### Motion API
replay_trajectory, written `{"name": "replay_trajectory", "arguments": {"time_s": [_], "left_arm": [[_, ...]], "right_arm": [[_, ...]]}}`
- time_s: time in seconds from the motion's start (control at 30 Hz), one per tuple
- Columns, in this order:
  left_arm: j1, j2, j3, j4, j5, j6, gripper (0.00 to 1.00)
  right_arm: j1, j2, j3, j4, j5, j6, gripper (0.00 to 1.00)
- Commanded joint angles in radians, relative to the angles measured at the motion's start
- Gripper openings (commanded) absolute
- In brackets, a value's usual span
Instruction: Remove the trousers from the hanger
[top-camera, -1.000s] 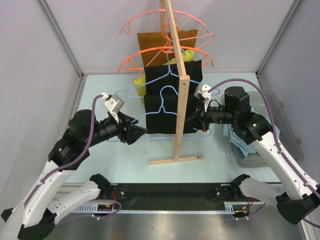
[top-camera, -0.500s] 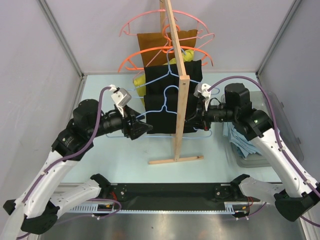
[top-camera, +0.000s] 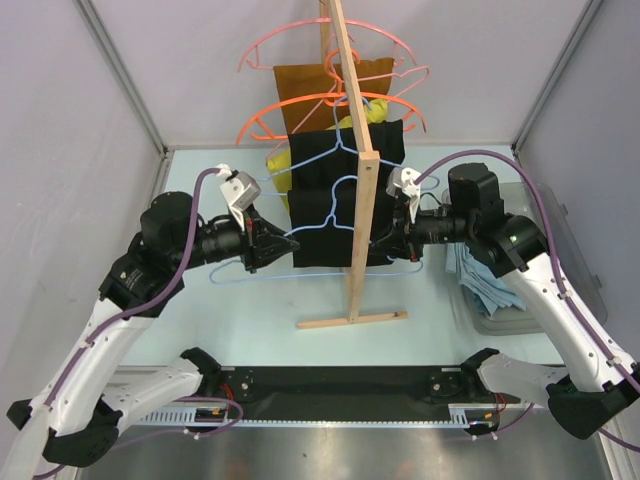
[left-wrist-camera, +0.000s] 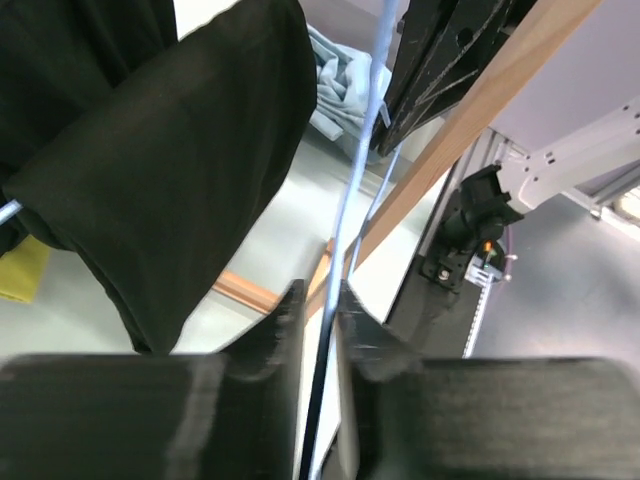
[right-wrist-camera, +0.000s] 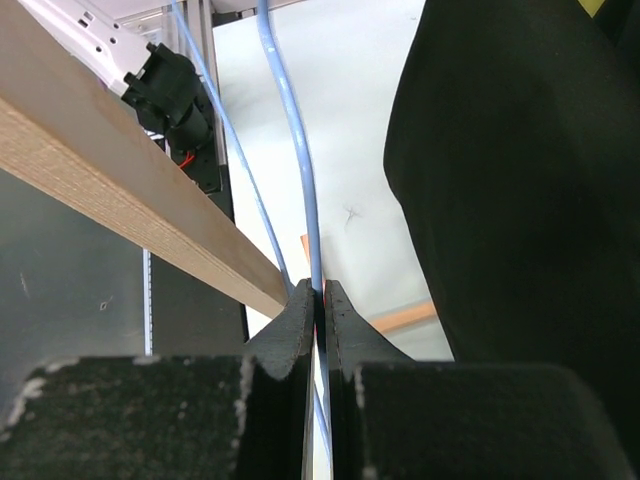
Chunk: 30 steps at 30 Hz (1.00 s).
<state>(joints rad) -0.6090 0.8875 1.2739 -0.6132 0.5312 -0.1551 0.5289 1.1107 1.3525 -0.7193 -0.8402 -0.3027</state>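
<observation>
The hanger (top-camera: 318, 225), thin light-blue wire, is held up between my grippers, off the wooden rack, in front of a black garment. My left gripper (top-camera: 283, 243) is at its left side; in the left wrist view the jaws (left-wrist-camera: 320, 300) stand closed round the hanger wire (left-wrist-camera: 365, 130). On the hanger's right side, my right gripper (top-camera: 390, 238) is shut on the wire, which the right wrist view shows pinched between the jaws (right-wrist-camera: 320, 292) and running up as the hanger (right-wrist-camera: 300, 150). The trousers (top-camera: 485, 285), sky-blue cloth, lie crumpled in the bin at the right, also seen in the left wrist view (left-wrist-camera: 338, 85).
A wooden rack post (top-camera: 358, 190) stands mid-table on a foot bar (top-camera: 352, 320). On it hang black garments (top-camera: 312, 160), a brown garment (top-camera: 305, 90), orange hangers (top-camera: 290, 108) and pink hangers (top-camera: 290, 35). A yellow cloth (top-camera: 275, 160) shows behind. The clear bin (top-camera: 565, 250) sits far right.
My left gripper has moved up and right to the hanger's left side and closed on the wire. The right arm has stayed put, still gripping.
</observation>
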Motion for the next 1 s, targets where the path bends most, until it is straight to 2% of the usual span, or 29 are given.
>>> {"name": "replay_trajectory", "arguments": {"time_s": [0.0,0.13,0.17,0.2,0.27,0.3,0.4,0.5,0.67,0.97], "left_arm": [[0.006,-0.001,0.032,0.012,0.059,0.005,0.01],[0.006,-0.047,-0.01,0.072,-0.022,-0.012,0.0],[0.006,-0.061,-0.024,0.091,-0.037,-0.014,0.0],[0.006,-0.074,-0.053,0.128,-0.049,-0.014,0.0],[0.006,-0.116,-0.079,0.165,-0.086,-0.017,0.0],[0.006,-0.127,-0.102,0.188,-0.092,-0.017,0.0],[0.006,-0.15,-0.119,0.194,-0.125,0.0,0.0],[0.008,-0.166,-0.125,0.188,-0.137,0.028,0.0],[0.011,-0.186,-0.108,0.15,-0.12,0.089,0.0],[0.037,-0.142,0.004,0.102,-0.017,0.085,0.0]], "right_arm": [[0.011,-0.006,0.036,-0.037,-0.022,0.022,0.0],[0.005,-0.018,0.019,0.03,0.1,0.112,0.01],[0.002,-0.026,0.016,0.046,0.133,0.169,0.08],[0.0,-0.029,0.007,0.09,0.169,0.204,0.24],[-0.013,-0.055,-0.031,0.138,0.246,0.297,0.39],[-0.017,-0.066,-0.045,0.179,0.271,0.333,0.54],[-0.027,-0.115,-0.088,0.222,0.345,0.439,0.74],[-0.043,-0.181,-0.111,0.225,0.452,0.509,0.87],[-0.086,-0.291,-0.118,0.129,0.657,0.553,0.96],[-0.109,-0.422,-0.124,-0.057,0.698,0.57,0.97]]}}
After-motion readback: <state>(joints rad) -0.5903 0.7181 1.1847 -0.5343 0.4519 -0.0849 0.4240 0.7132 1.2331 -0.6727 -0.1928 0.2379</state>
